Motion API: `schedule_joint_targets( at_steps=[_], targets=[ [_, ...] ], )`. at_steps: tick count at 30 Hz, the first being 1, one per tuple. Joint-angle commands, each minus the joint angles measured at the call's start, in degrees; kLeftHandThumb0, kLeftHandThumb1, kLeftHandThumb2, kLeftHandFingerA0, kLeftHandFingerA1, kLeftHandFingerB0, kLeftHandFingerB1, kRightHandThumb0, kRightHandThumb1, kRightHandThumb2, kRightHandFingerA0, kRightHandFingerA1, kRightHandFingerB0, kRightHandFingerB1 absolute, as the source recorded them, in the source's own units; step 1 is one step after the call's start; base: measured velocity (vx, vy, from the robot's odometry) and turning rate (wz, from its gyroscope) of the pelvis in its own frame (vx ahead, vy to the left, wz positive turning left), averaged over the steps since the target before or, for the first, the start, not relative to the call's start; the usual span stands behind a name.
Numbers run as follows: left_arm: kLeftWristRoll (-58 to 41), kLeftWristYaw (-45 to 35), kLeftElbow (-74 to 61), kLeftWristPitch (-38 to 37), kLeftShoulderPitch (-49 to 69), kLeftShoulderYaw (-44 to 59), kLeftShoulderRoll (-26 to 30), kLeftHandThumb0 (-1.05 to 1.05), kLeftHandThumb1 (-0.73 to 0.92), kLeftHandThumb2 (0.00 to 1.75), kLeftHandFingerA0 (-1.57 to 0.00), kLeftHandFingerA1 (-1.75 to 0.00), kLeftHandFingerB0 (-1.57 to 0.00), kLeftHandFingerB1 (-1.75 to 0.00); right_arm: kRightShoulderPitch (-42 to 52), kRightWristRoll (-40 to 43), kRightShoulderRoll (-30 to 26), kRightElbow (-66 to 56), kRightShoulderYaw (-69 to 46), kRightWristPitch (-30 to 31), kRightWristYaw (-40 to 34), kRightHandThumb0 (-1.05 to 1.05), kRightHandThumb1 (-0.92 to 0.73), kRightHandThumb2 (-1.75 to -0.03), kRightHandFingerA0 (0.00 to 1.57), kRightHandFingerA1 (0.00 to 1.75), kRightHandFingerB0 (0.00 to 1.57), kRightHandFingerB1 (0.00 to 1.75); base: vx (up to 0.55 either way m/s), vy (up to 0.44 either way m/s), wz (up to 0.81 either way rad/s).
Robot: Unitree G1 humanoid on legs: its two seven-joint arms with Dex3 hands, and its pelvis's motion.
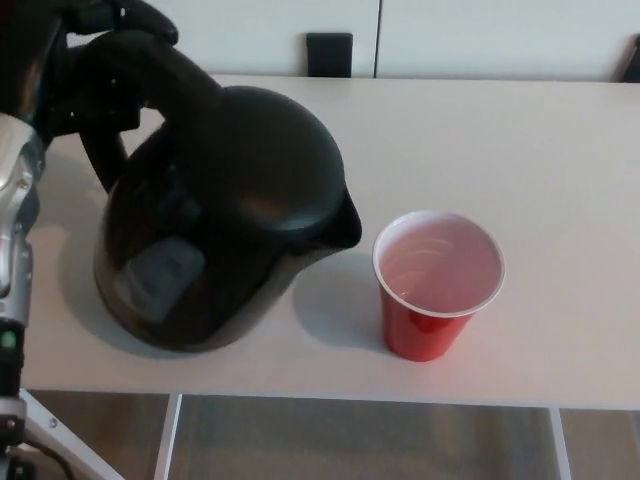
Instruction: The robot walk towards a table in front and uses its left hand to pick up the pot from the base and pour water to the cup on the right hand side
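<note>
A glossy black kettle (220,215) hangs over the white table (520,140) at the left, tilted so its spout points right toward the cup. My left hand (75,55) is shut on the kettle's handle at the top left, with the silver forearm running down the left edge. A red plastic cup (437,285) with a white inside stands upright just right of the spout, a small gap between them. No water stream shows. The kettle's power base does not show. My right hand does not show.
A small black block (329,54) sits against the white wall behind the table. The table's front edge runs along the bottom, with floor and a white table leg (60,440) below it. Bare tabletop stretches to the right of the cup.
</note>
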Motion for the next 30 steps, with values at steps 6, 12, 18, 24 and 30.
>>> schedule_joint_targets(
  at_steps=[6,12,18,24,30],
  targets=[
    [16.46,11.76,-8.19,-4.11,-3.98,-9.02,0.36,-0.13,0.76,0.68,-0.96,-1.55,-0.74,-1.19,-0.64,-0.69,-0.87,-0.37,0.79,-0.25,-0.91,-0.21,-0.56,-0.56,0.75,0.49,0.61,0.44,0.00,0.000,0.00],
    [25.26,15.92,-11.85,-4.86,-4.75,-14.90,1.02,-0.09,0.75,0.67,-0.96,-1.53,-0.79,-1.16,-1.16,-0.46,-1.37,-0.72,1.11,0.83,0.86,-0.18,-0.60,-0.58,0.63,0.47,0.55,0.44,0.00,0.000,0.00],
    [30.92,18.97,-13.32,-5.04,-6.11,-18.36,1.51,-0.04,0.77,0.67,-0.82,-1.71,-0.70,-1.35,-1.57,-0.44,-1.61,-1.05,1.28,1.55,0.68,-0.21,-0.56,-0.57,0.61,0.46,0.55,0.43,0.00,0.000,0.00],
    [33.91,19.49,-14.28,-3.23,-8.10,-19.87,1.58,-0.06,0.77,0.66,-0.78,-1.75,-0.67,-1.40,-1.92,-0.78,-1.57,-1.39,1.59,2.03,-1.25,-0.17,-0.60,-0.57,0.62,0.45,0.55,0.43,0.00,0.000,0.00],
    [34.65,20.05,-13.10,-5.71,-9.57,-19.58,2.53,-0.05,0.77,0.66,-0.81,-1.75,-0.71,-1.34,-2.26,-1.12,-1.78,-1.19,2.16,2.30,-1.81,-0.19,-0.61,-0.58,0.65,0.46,0.55,0.42,0.00,0.000,0.00]
  ],
)
